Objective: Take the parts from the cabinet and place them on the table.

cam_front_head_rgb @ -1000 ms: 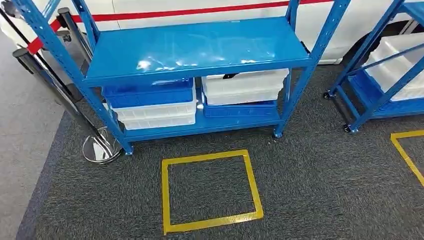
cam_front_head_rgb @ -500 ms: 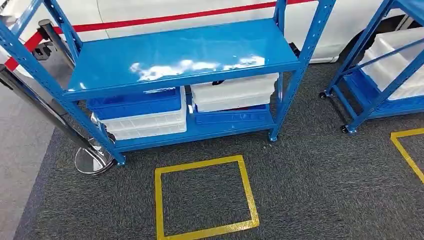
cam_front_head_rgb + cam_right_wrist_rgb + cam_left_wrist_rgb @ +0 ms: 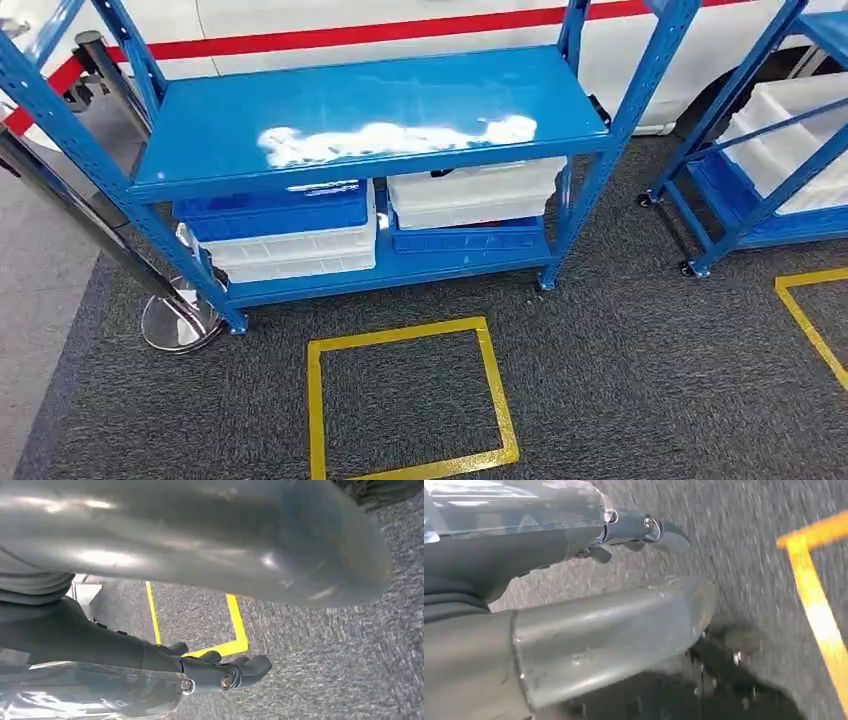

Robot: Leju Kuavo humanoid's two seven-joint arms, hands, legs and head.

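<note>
On the lower shelf of the blue rack [image 3: 372, 125] sit stacked blue and white bins [image 3: 285, 232], more bins [image 3: 470, 203] toward its right end. Both hands hang over grey carpet [image 3: 620, 380], holding nothing: left hand [image 3: 634, 535] and right hand [image 3: 220, 670], fingers loosely apart.

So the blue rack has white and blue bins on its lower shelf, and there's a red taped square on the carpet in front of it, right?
Nearly. The taped square is yellow, not red, as the head view shows. The rest holds: the blue rack has white and blue bins on its lower shelf, and the square lies on the carpet in front of it.
</note>
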